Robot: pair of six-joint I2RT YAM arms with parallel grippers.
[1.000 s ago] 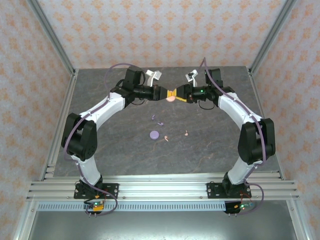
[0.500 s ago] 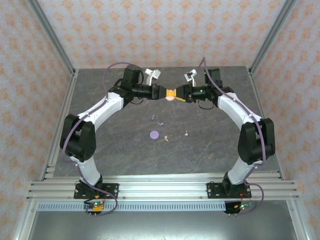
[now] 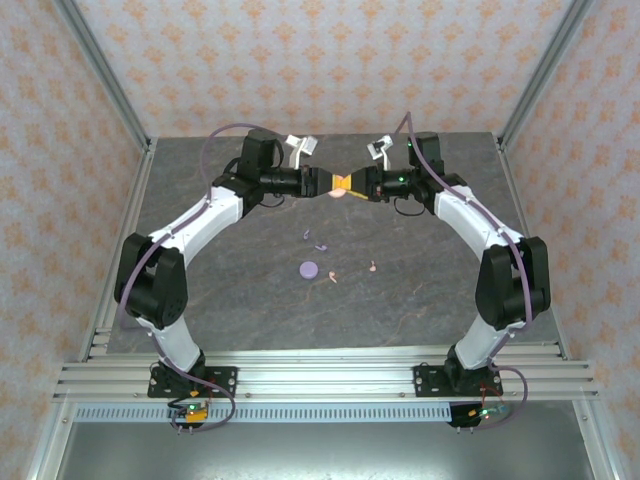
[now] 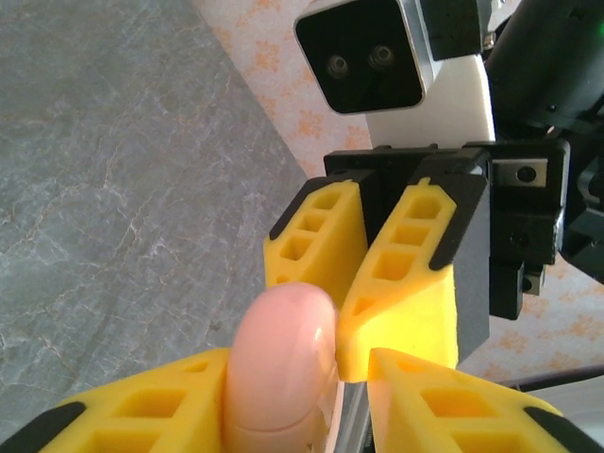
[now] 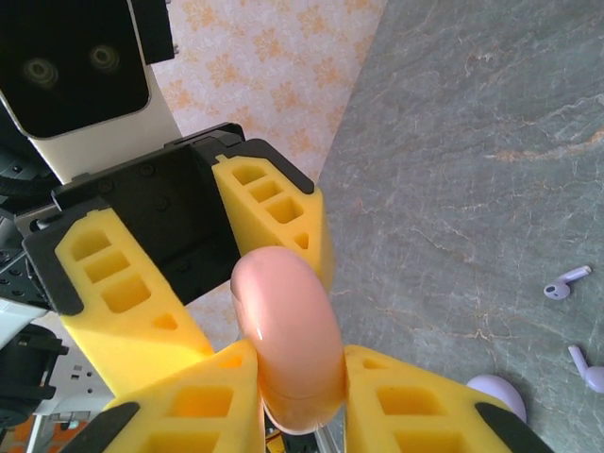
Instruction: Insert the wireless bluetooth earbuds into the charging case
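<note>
1. Position of arms. Both arms reach to the far middle of the desk and meet there tip to tip, raised clear of the surface. The left hand and the right hand face each other, and the pink charging case sits between them.

2. Right hand. In the right wrist view, its two yellow fingers stand narrow, one pressed against each side of the pink charging case. The case is gripped and stands up from the finger tips toward the other hand.

3. Left hand. In the left wrist view, the case lies against one finger, and a thin gap shows between the case and the other finger. The jaws are partly spread around the case and do not clamp it. In the right wrist view, the same two fingers flank the upper end of the case at a loose angle.

4. Task parts on the desk. All four earbuds lie loose on the surface, nearer the hands than the arm bases and well apart from the held case.
- The purple earbuds lie close together near the middle.
- The pink earbuds lie nearer the bases, one just beside the purple disc and the other further right.

5. No earbud touches either hand.
</note>
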